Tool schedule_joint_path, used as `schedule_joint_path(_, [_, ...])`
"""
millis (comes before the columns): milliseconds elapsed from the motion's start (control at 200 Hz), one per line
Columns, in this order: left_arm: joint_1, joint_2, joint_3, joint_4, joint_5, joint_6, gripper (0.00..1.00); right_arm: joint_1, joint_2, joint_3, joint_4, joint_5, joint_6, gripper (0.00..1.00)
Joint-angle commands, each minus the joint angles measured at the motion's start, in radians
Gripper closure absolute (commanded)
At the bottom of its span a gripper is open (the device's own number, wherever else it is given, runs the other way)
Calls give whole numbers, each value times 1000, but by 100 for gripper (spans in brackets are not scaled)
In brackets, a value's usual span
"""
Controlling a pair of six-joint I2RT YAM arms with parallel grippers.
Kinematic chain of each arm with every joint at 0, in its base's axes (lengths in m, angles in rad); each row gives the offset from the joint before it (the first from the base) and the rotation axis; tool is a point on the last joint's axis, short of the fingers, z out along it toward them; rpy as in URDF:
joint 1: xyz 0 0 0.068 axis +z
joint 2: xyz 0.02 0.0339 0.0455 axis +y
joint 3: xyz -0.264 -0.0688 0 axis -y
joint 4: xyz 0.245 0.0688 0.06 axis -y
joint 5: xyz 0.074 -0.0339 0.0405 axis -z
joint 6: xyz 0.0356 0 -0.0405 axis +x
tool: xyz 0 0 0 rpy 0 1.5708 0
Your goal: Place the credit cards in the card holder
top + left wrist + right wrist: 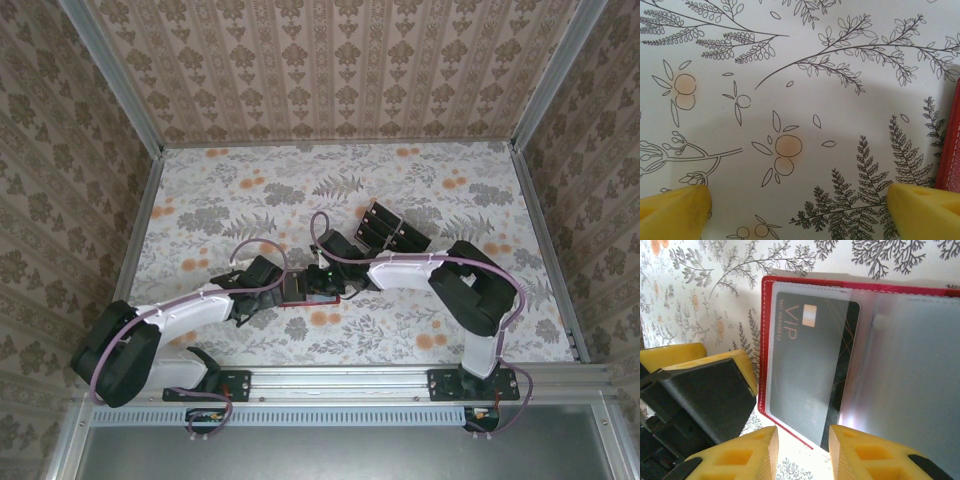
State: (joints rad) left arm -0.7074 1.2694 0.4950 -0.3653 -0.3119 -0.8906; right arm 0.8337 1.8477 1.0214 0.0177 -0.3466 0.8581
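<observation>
Left arm [185, 310]: white link shells are set between bulky black joint housings.
Right arm [405, 270]: the same white shells and black joints are seen.
Cables [258, 242]: thin mauve leads are looped along both arms and run down past the bases.
Bases [215, 385]: black mounting blocks are marked with small red spots.
Left gripper [797, 215]: smooth, rounded yellow fingertips [675, 210] are fitted.
Right gripper [805, 452]: yellow fingers [740, 460] are moulded with square recesses and edged in black.
</observation>
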Motion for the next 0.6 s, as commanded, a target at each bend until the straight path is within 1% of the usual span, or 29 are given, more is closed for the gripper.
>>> schedule_joint_path(0, [-9, 38, -29, 46, 91, -24, 0, -4, 29, 12, -25, 8, -17, 66])
schedule_joint_path(260, [-9, 44, -30, 52, 91, -25, 0, 1, 55, 31, -17, -9, -14, 68])
schedule_joint_path(460, [-8, 45, -33, 57, 93, -25, 0, 4, 66, 41, -17, -18, -15, 73])
schedule_joint_path(595, [-8, 48, -38, 60, 94, -27, 0, 5, 72, 46, -16, -25, -14, 74])
